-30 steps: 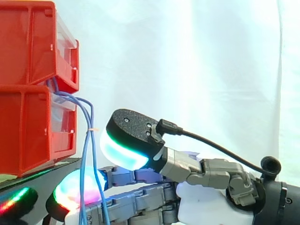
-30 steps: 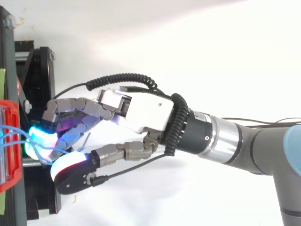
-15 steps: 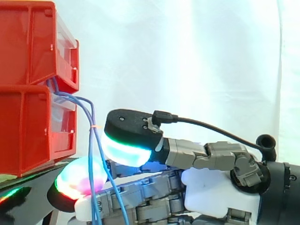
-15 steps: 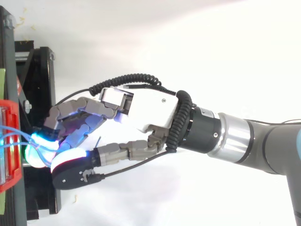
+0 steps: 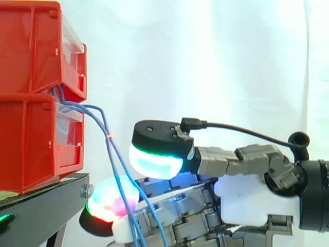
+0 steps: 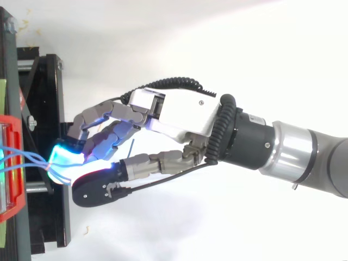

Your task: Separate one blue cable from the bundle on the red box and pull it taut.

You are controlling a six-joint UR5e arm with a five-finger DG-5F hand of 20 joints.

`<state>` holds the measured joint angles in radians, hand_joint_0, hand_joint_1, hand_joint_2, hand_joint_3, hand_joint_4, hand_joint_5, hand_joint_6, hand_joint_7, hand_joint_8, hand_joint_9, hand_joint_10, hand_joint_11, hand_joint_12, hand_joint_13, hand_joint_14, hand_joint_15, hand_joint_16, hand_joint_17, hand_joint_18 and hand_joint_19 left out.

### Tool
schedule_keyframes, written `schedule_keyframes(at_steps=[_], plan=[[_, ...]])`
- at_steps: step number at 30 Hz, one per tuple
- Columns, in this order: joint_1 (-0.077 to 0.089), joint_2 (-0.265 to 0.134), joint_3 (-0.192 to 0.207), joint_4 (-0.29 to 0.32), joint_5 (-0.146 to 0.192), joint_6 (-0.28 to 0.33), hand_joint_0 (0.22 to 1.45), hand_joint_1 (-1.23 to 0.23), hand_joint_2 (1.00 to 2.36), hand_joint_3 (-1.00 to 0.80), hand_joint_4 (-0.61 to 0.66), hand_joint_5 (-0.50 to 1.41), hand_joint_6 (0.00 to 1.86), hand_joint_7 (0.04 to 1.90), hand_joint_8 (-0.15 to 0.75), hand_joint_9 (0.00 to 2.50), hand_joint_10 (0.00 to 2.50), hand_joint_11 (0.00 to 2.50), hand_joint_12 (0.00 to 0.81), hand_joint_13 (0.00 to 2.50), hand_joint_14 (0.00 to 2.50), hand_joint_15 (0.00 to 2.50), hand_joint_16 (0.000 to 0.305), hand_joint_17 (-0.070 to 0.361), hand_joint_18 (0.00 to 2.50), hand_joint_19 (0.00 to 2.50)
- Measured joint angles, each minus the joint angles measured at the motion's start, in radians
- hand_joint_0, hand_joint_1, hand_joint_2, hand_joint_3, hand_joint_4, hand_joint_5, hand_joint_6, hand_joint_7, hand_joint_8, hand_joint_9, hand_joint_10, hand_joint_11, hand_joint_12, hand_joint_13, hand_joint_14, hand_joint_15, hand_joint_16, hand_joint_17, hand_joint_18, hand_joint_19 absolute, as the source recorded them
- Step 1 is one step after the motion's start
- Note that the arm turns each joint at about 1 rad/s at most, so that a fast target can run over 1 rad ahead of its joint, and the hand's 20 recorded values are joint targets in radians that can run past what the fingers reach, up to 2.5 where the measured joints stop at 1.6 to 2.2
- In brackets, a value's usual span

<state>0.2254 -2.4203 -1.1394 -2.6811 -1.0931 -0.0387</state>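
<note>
You had the hand point(image 6: 179, 111) just off the glossy red box point(image 5: 31, 144); its jointed grey fingers were curled, their rounded glowing pads point(image 5: 110, 198) closed round the thin blue cables point(image 5: 109, 141); those strands slanted from the box's clear front down into the fingers, beside the matte black stand point(image 5: 41, 203)

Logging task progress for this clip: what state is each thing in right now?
hand: fingers curled on the blue cables, just off the stand's edge.
blue cables: several strands bunched, slanting from the bins down to the hand, slightly bowed, no strand clearly apart.
red bins: stacked two high, upright.
black stand: upright, carrying the bins.
</note>
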Motion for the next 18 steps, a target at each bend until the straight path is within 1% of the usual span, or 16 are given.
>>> schedule_keyframes(at_steps=[2,5,10,15,18], plan=[[-0.001,0.007,0.000,-0.008,0.001,0.002,0.58,-0.69,1.01,-0.35,0.20,-0.09,0.87,0.88,0.250,1.02,0.00,0.08,0.378,0.73,0.01,0.31,0.047,0.106,0.57,0.54],[-0.002,0.016,0.001,-0.013,0.002,0.003,0.58,-0.72,1.01,-0.29,0.20,-0.10,0.89,0.82,0.265,1.02,0.00,0.10,0.398,0.75,0.01,0.31,0.051,0.115,0.61,0.54],[0.000,0.021,0.001,-0.013,0.002,0.005,0.59,-0.74,1.01,-0.26,0.19,-0.10,0.90,0.80,0.265,1.01,0.00,0.12,0.403,0.77,0.01,0.32,0.052,0.118,0.64,0.54],[-0.002,0.025,0.007,-0.018,0.000,0.021,0.58,-0.74,1.01,-0.30,0.21,-0.10,0.90,0.81,0.262,1.05,0.00,0.14,0.392,0.79,0.01,0.33,0.050,0.112,0.67,0.56],[-0.004,0.039,0.009,-0.034,0.002,0.038,0.58,-0.71,1.01,-0.34,0.22,-0.09,0.89,0.84,0.260,1.09,0.00,0.14,0.387,0.81,0.01,0.33,0.048,0.108,0.67,0.58]])
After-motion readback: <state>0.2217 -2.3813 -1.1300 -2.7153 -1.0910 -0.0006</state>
